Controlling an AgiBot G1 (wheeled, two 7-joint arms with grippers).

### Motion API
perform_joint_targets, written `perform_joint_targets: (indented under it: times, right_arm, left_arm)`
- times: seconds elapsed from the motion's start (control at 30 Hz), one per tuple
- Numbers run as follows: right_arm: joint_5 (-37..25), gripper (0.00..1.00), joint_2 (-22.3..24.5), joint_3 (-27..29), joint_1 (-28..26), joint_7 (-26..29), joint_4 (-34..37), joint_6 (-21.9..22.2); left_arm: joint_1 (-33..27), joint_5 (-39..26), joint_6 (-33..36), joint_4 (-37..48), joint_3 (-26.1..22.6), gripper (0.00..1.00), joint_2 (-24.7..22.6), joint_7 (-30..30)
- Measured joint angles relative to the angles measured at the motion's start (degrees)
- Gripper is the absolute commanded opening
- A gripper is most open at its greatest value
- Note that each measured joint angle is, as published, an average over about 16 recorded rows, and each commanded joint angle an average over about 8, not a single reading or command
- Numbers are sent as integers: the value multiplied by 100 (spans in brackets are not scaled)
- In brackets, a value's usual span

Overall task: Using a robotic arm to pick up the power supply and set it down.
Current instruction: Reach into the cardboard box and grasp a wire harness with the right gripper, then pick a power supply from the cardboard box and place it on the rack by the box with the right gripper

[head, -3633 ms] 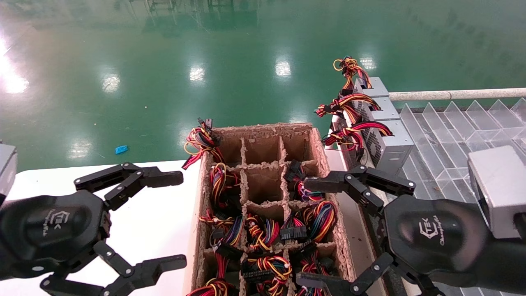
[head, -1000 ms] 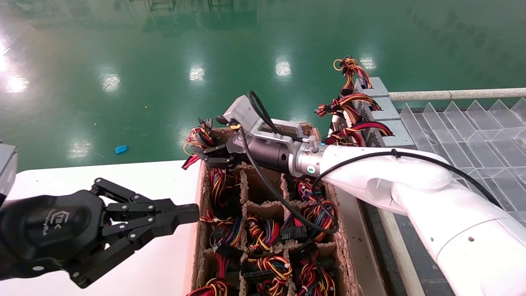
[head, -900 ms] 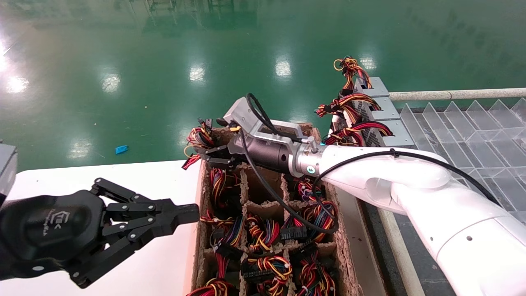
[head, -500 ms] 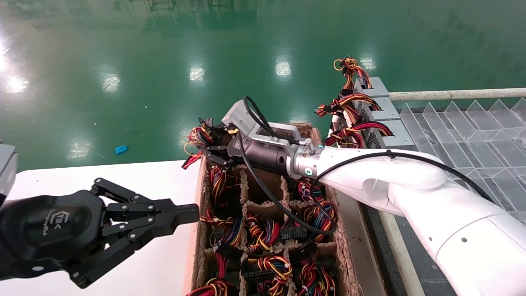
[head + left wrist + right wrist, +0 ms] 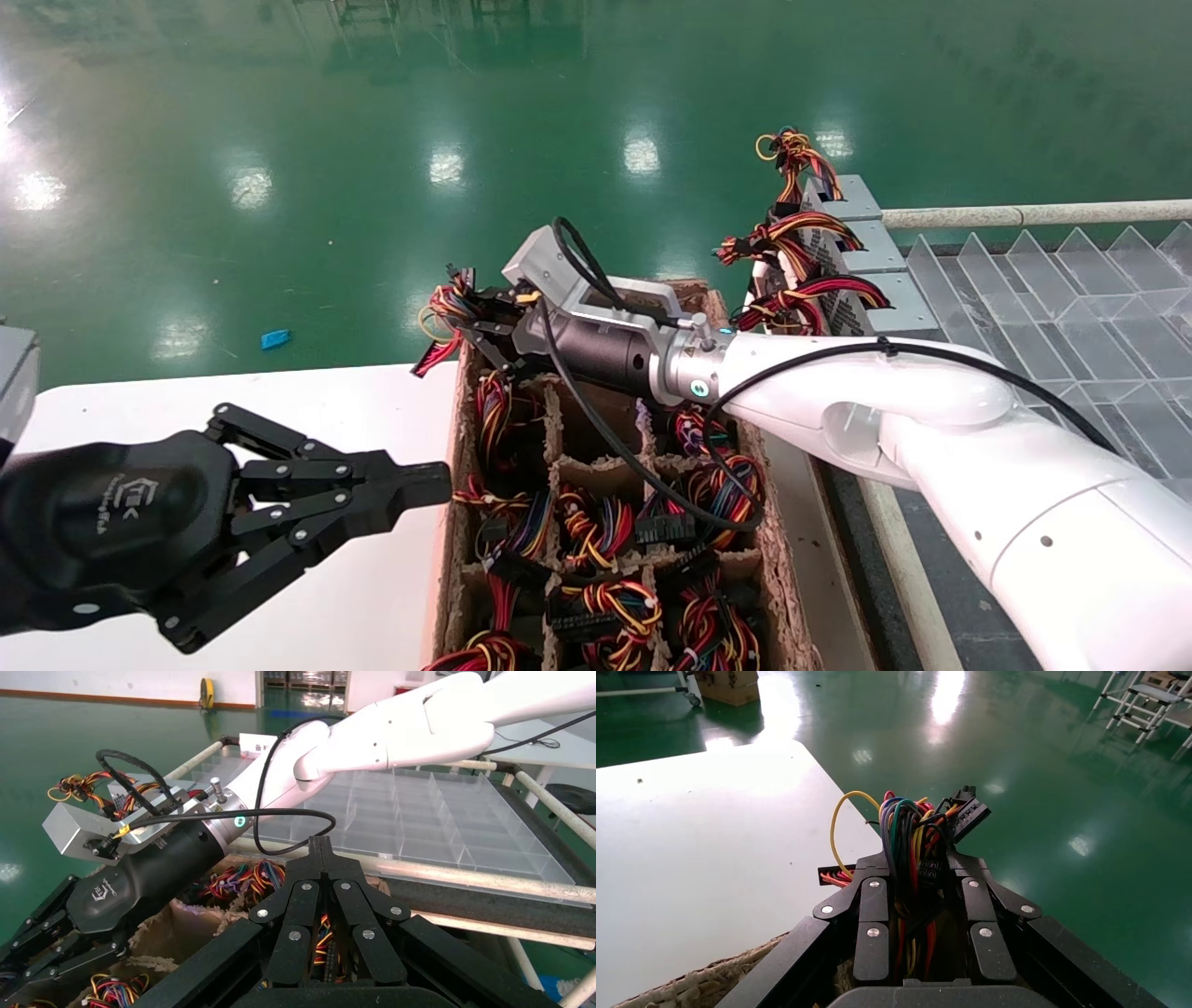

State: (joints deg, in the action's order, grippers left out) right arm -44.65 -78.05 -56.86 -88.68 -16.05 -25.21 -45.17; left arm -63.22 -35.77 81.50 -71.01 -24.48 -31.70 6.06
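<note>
My right robotic arm (image 5: 866, 401) reaches across the brown divided cardboard box (image 5: 445, 559) to its far left corner. There my right gripper (image 5: 470, 326) is shut on the red, yellow and black wire bundle (image 5: 442, 312) of a power supply, whose grey body stays hidden in the compartment. In the right wrist view the bundle (image 5: 905, 822) runs up between the closed fingers of the right gripper (image 5: 912, 864), with black connectors at its top. My left gripper (image 5: 430, 480) hangs shut and empty over the white table (image 5: 354, 410), beside the box. In the left wrist view the left gripper (image 5: 320, 846) has its tips pressed together.
Most box compartments hold coloured wire bundles (image 5: 596, 522). Right of the box, grey power supplies (image 5: 861, 250) with wires stand at the edge of a clear divided tray (image 5: 1024, 280). Green floor lies beyond the table.
My right gripper has moved down at the box's far left corner to reach the wire bundle. Since 3.6 s ago both grippers went from open to shut. The left arm holds still.
</note>
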Motion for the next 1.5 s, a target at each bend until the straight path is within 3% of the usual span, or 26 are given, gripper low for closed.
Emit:
perform_joint_targets:
  times: [0.3,0.63,0.93,1.23,1.5]
  right_arm:
    - [324,0,65,-52,-323,-402,-88,-145]
    - [387,0,441,128,-1080,-1338,-521,-485]
    - [-225,0,1080,-6,-1870,-1890,-1304,-600]
    - [-980,0,1738,-262,-2522,-1936,-2058,-452]
    - [-1476,0,2170,-370,-2965,-1893,-2210,-223]
  left_arm:
    - [0,0,0,0,0,0,0,0]
    - [0,0,0,0,0,0,0,0]
    - [0,0,0,0,0,0,0,0]
    - [0,0,0,0,0,0,0,0]
    - [0,0,0,0,0,0,0,0]
